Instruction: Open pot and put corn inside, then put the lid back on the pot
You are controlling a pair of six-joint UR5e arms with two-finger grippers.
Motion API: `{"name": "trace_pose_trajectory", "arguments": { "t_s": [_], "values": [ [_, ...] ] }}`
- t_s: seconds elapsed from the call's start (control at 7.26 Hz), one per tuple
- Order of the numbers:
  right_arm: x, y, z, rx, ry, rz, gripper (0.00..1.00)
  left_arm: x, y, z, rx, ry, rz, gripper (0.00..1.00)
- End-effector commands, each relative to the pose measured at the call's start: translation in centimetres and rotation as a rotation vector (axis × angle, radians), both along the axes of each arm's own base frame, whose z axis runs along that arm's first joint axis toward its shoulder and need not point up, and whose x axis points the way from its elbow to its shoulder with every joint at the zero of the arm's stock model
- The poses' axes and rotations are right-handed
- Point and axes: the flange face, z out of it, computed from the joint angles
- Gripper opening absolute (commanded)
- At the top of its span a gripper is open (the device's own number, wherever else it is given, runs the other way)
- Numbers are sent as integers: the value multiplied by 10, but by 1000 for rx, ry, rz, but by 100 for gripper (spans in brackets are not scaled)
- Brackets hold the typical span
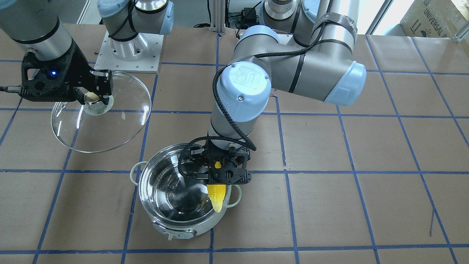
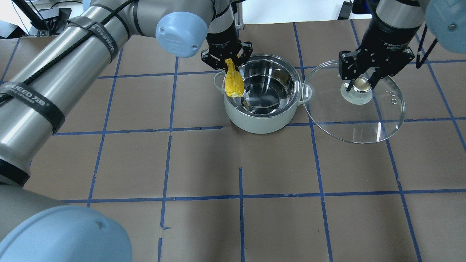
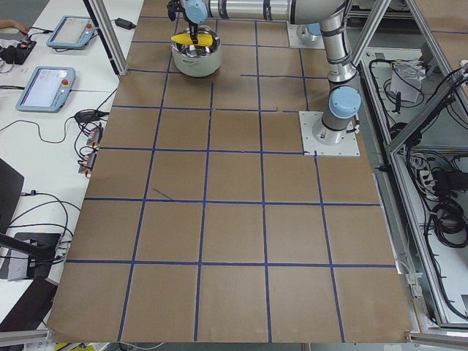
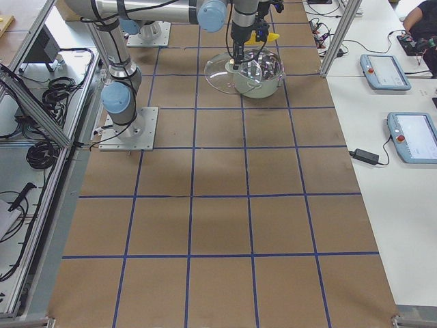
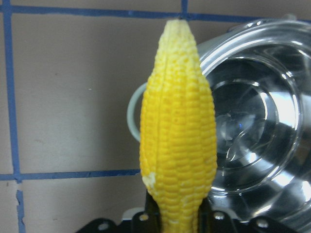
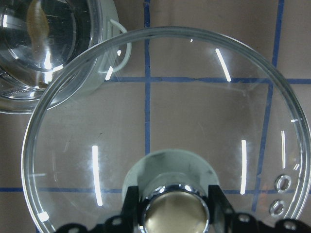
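Observation:
The pot (image 2: 260, 120) stands open on the table, its steel inside empty (image 1: 176, 194). My left gripper (image 2: 227, 63) is shut on the yellow corn (image 2: 233, 83) and holds it tilted over the pot's left rim, tip down (image 1: 217, 198). In the left wrist view the corn (image 5: 179, 136) fills the middle with the pot (image 5: 252, 116) to its right. My right gripper (image 2: 360, 82) is shut on the knob of the glass lid (image 2: 378, 116) and holds it beside the pot, to its right. The lid (image 6: 194, 97) shows from above with the pot (image 6: 48, 48) at upper left.
The table is covered in brown paper with a blue tape grid (image 2: 240, 196). The right arm's base plate (image 1: 128, 51) sits behind the lid. Operator tablets (image 3: 45, 88) lie on the side bench.

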Motion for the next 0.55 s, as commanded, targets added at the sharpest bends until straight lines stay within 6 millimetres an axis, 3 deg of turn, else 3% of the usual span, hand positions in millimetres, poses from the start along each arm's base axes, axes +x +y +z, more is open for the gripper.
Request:
{"name": "trace_pose_trajectory", "arguments": {
  "t_s": [0.0,0.28,0.41],
  "values": [
    [7,0,0,-4,5,1,32,-30,-4,-29,25,-5,-3,4],
    [7,0,-2,-3,7,5,32,-33,-3,-31,22,-15,-11,6],
    [7,-1,-2,-1,8,6,32,-38,-8,-46,15,-15,-38,6]
  ]
}}
